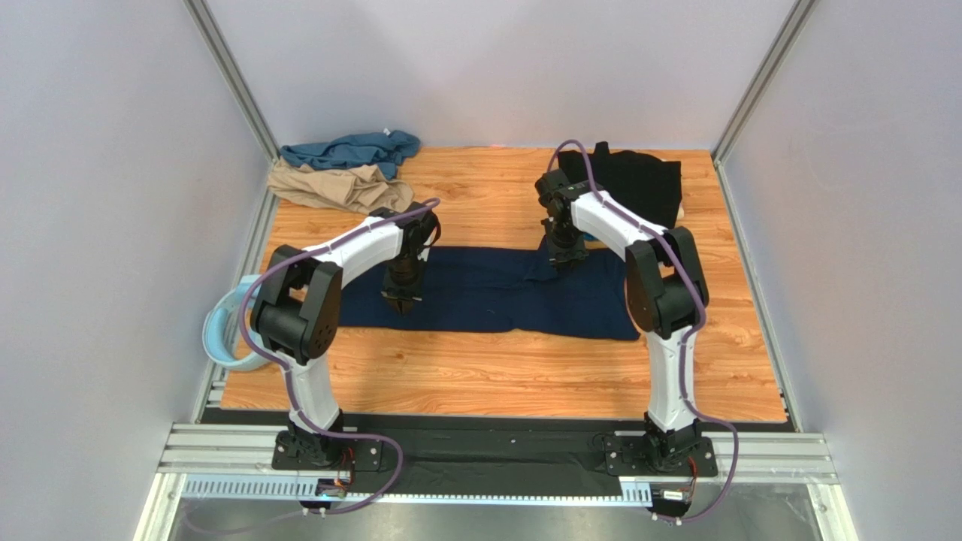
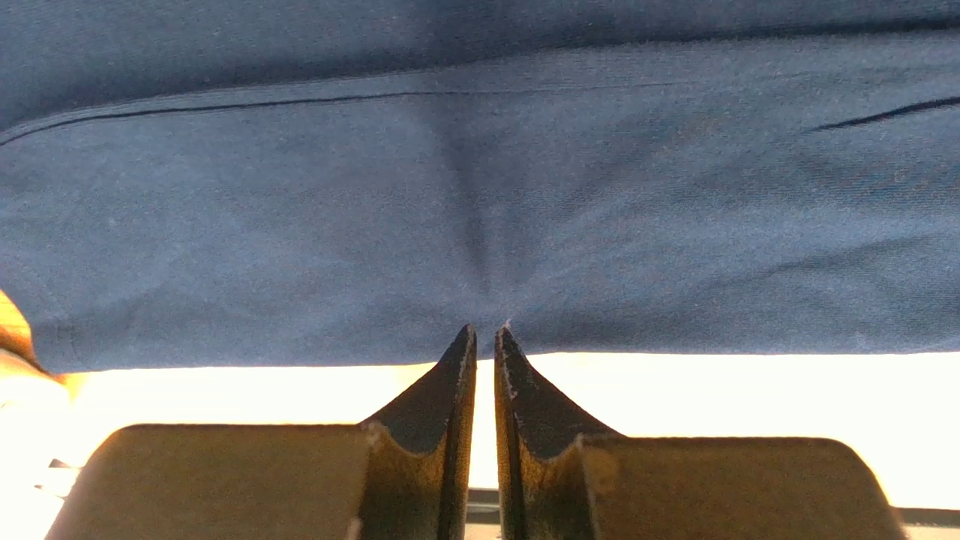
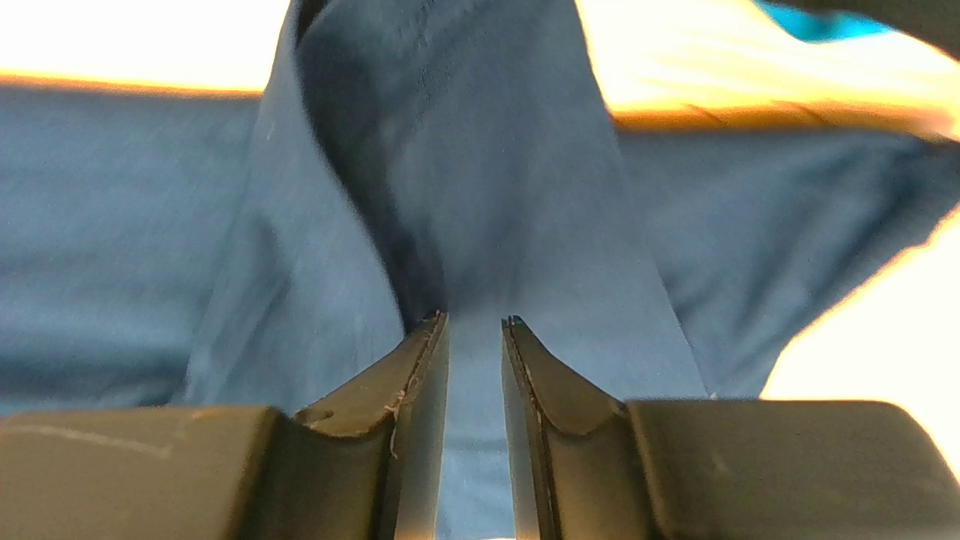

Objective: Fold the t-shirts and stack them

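Step in hand: by my reading, a fold of the navy t-shirt (image 1: 486, 295), since both arms are at it, the left one gripping.
Where it lies: spread in a long band across the middle of the worktop (image 1: 508, 378), running from left to right.
Left pincer (image 2: 485, 338): pressed almost together on the shirt's hem, with the cloth puckering toward the tips. It sits on the shirt's left part, toward the near edge.
Right pincer (image 3: 474, 326): a narrow gap with nothing pinched in it, the navy cloth lying beneath the tips. It sits at the shirt's far edge, right of centre.
Doing it well: raise the left hold level and carry it so the cloth hangs flat. The only grip is on the near edge, so an uneven pull would likely skew the fold.
Grip risk: the left hold takes only a thin bite of hem, so slow travel suits it.
Landing: lay edge onto edge, and release only once the cloth rests flat.
Other shirts: the black t-shirt (image 1: 638, 180) lies at the far right corner. The teal t-shirt (image 1: 350, 147) and tan t-shirt (image 1: 328, 186) lie crumpled and touching at the far left corner.
Surface: smooth-looking wood-grain boards, on which cloth should slide easily.
Room: plain pale walls on three sides and metal posts at the far corners. A pale blue ring (image 1: 220, 333) sits at the left edge.
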`<state>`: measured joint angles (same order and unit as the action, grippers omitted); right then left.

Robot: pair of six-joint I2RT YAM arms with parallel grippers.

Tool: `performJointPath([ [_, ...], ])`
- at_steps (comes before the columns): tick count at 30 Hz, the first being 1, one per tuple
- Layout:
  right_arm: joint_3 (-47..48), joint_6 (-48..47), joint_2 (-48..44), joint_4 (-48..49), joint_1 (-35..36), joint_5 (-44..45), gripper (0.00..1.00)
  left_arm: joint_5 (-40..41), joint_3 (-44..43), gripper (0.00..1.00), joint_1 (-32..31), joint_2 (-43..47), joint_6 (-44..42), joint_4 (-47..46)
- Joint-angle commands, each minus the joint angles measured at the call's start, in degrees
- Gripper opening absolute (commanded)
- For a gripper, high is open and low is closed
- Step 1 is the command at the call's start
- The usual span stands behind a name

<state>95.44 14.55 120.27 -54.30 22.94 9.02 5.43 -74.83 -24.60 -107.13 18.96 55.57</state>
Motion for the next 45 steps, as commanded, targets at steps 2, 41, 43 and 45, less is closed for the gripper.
performJointPath([
  [2,3.7,0.7,3.3,1.5,0.3,-1.7,0.27,1.8,-0.2,0.17,0.1,3.9,-0.3,1.1],
  [41,6.6,-0.7,-5.8,-3.7,0.2,-13.5,0.31,-1.4,1.3,0.19,0.1,4.1,-0.5,-1.5],
  [43,2.0,-0.9,-9.9,-3.2,0.2,-12.4,0.31,-1.4,1.6,0.19,0.1,4.6,-0.4,-1.6],
  [45,-1.1,-0.6,-12.7,-1.8,0.2,-11.4,0.31,-1.7,1.7,0.19,0.1,4.7,-0.3,-1.4],
])
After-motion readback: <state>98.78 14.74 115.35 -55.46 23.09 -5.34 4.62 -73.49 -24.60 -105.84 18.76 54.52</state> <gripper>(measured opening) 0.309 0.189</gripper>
